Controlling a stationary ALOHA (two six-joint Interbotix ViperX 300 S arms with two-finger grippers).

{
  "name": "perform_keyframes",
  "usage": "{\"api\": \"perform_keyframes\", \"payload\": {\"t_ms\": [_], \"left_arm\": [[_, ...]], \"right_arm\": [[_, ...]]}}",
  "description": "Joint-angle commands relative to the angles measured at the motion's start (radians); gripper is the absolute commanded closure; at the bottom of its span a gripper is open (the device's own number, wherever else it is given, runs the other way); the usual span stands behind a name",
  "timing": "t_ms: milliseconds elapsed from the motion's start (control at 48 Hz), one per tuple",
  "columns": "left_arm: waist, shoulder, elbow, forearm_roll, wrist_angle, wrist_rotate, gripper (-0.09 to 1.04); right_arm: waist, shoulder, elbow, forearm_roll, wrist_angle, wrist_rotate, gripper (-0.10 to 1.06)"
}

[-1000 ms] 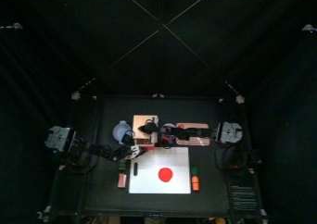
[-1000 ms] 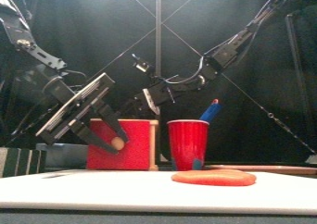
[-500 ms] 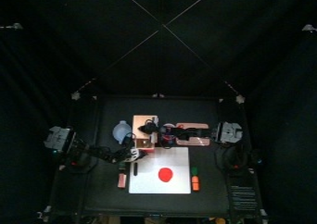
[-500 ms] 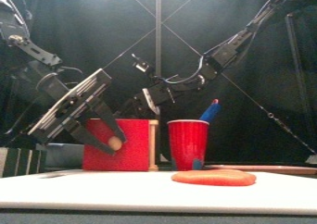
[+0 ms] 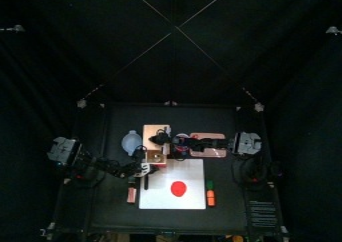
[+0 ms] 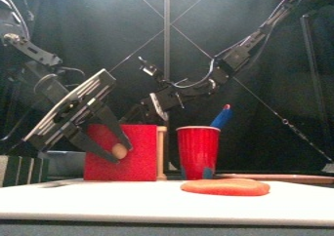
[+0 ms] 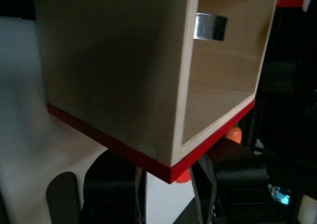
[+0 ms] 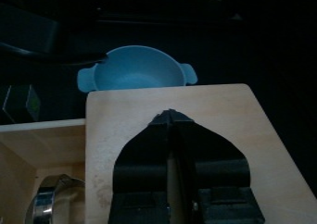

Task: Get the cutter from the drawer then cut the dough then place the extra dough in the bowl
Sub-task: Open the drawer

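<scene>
Cutter (image 7: pixel 210 26) shines silver in drawer (image 7: pixel 124 70); left hand (image 7: pixel 158 172) pinches red front; right hand (image 8: pixel 175 122) pressed together.

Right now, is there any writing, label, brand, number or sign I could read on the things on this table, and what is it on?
None: no readable word, number or sign shows on the wooden box, the metal cutter inside it, the red cup, the dough, the white board or the blue-grey bowl.
</scene>
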Motion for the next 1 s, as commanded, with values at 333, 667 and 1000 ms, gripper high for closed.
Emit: {"api": "perform_keyframes", "payload": {"t_ms": [333,667,1000], "left_arm": [[-0.014,-0.017,-0.006,0.057,-0.005,0.006,0.13],[-0.014,-0.054,0.003,0.083,0.012,0.006,0.08],[-0.034,-0.264,0.106,0.083,0.164,-0.005,0.09]], "right_arm": [[-0.002,0.000,-0.006,0.002,0.031,0.002,0.94],[0.000,0.000,-0.008,0.002,0.032,0.002,0.94],[0.002,0.002,-0.009,0.002,0.041,0.002,0.94]]}}
